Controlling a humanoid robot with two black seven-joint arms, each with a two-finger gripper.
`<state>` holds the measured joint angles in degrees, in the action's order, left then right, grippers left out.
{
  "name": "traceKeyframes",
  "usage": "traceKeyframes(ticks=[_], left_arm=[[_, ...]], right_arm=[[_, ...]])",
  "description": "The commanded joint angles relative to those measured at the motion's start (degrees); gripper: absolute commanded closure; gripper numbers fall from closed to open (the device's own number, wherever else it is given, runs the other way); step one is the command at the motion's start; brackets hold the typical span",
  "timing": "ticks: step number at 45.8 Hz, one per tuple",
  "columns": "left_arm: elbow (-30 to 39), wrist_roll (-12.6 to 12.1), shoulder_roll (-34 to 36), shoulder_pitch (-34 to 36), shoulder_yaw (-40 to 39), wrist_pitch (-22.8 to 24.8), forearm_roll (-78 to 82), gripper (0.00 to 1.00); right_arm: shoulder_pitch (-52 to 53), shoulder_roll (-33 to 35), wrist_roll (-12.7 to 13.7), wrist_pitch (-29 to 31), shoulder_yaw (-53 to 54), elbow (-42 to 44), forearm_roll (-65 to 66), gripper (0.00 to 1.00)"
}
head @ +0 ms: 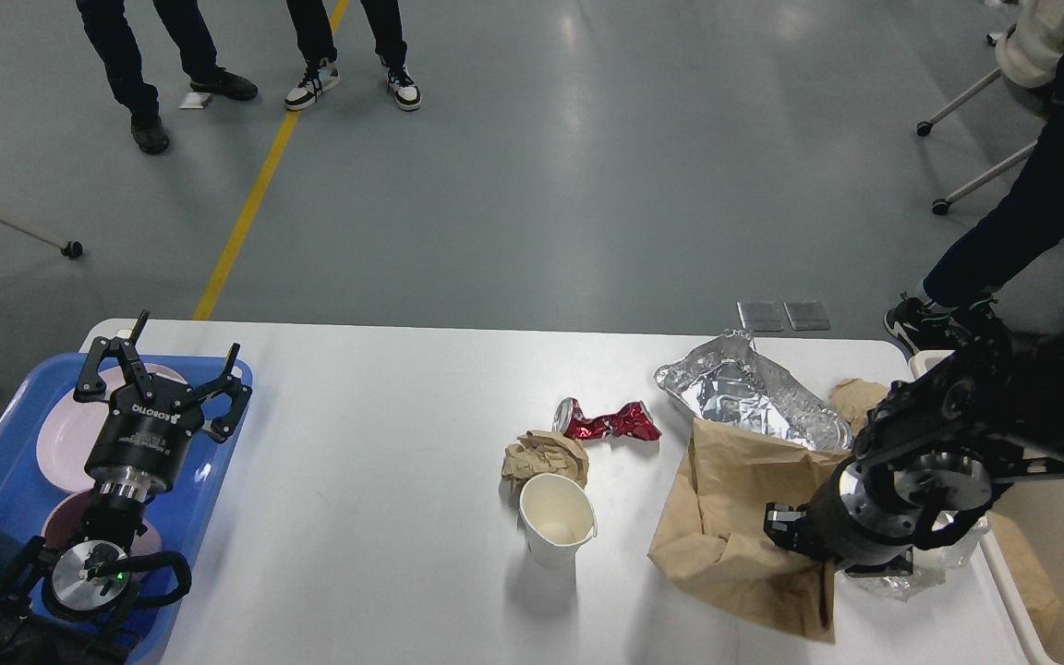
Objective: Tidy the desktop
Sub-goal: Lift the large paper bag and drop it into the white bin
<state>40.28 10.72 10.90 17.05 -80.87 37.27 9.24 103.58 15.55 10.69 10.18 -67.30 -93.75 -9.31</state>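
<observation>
A crushed red can (608, 421) lies beside a crumpled paper ball (544, 454), with a white paper cup (556, 519) just in front. A brown paper bag (735, 517) overlaps a foil tray (749, 392). Pink plates (70, 439) sit in a blue tray (6, 480); onlookers' legs (163, 65) stand behind.

A wide white desktop (375, 462) with rounded corners carries scattered rubbish. Near its middle a crushed red can (608, 421) lies beside a crumpled brown paper ball (543, 456), with an upright white paper cup (556, 519) just in front of the ball. Toward the right lie a crinkled foil tray (746, 392), another brown paper wad (857, 399) and a large brown paper bag (737, 517) partly overlapping the foil.
</observation>
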Motion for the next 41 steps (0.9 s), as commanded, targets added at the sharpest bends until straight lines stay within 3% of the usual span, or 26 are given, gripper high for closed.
traceKeyframes(ticks=[1,11,23,27,33,41], left_arm=[[-0.03,0.0,0.0,0.09,0.09,0.0,-0.01,0.04],[-0.03,0.09,0.0,0.0,0.09,0.0,-0.01,0.04],[-0.03,0.0,0.0,0.0,0.09,0.0,-0.01,0.04],[-0.03,0.09,0.0,0.0,0.09,0.0,-0.01,0.04],[-0.03,0.09,0.0,0.0,0.09,0.0,-0.01,0.04],[-0.03,0.09,0.0,0.0,0.09,0.0,-0.01,0.04]], right_arm=[[12.07,5.36,-0.23,7.74,-4.33,-4.95,-0.18,1.0],[28.25,9.67,-0.32,18.21,-13.65,-6.25,-0.53,1.0],[28.0,13.09,-0.31,13.39,-19.61,-2.33,-0.79,1.0],[22.74,16.96,-0.05,10.13,-23.49,5.48,-2.37,1.0],[9.48,25.13,0.12,10.04,-22.97,22.09,-2.81,1.0],[-13.98,31.64,0.12,8.81,-9.37,40.99,-3.26,1.0]])
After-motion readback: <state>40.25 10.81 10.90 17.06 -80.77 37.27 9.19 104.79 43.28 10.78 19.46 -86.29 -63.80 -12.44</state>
